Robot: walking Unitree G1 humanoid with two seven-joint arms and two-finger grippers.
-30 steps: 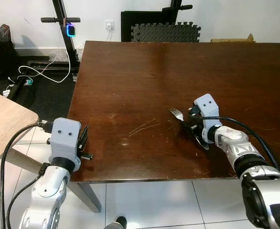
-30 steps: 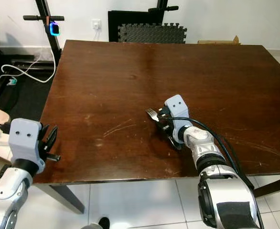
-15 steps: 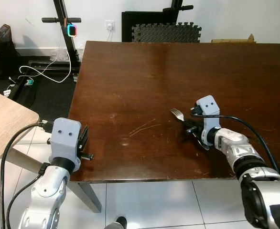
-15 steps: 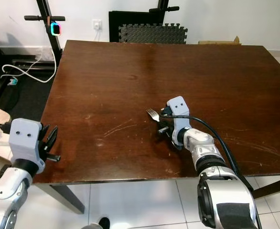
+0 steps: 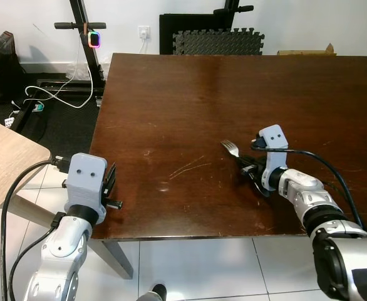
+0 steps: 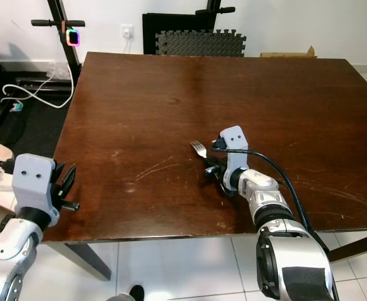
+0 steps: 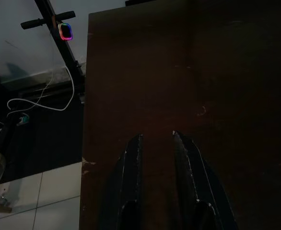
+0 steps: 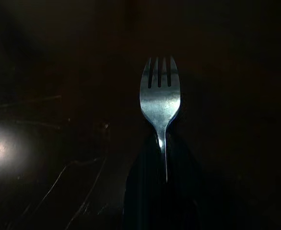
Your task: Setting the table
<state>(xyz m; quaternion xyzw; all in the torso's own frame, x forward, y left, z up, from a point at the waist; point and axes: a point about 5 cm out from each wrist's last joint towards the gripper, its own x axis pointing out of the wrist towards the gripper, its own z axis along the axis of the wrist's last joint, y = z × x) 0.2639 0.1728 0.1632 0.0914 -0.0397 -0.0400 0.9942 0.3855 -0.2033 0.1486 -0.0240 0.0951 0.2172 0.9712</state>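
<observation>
Silver metal marks the small four-tined fork (image 5: pixel 232 149), which lies low over the dark brown wooden desk (image 5: pixel 190 100) near its middle, well back from the front edge. Its long axis runs on a slant: the tines point away from the robot and toward its left, while the handle runs back toward the robot's right into the right pincer (image 5: pixel 253 170). In the right wrist view the fork (image 8: pixel 160 93) shows a broad, shiny head with four short tines and a thin neck that narrows into the dark between the pincer's black fingers. The right pincer is closed on that handle, resting at desk level with its grey wrist block above it and a black cable looping back along the silver forearm. Whether the tines touch the wood cannot be told.

The left pincer (image 5: pixel 110 188) hangs at the desk's near left corner, just beyond the edge, with nothing in it; in the left wrist view its two black fingers (image 7: pixel 132 163) stand a narrow gap apart over the dark wood. The desk top carries pale scratches near its middle. Beyond its far left corner stands a black stand with a glowing coloured light (image 5: pixel 94 39), with a white cable (image 5: pixel 58 94) on the dark floor mat below.
</observation>
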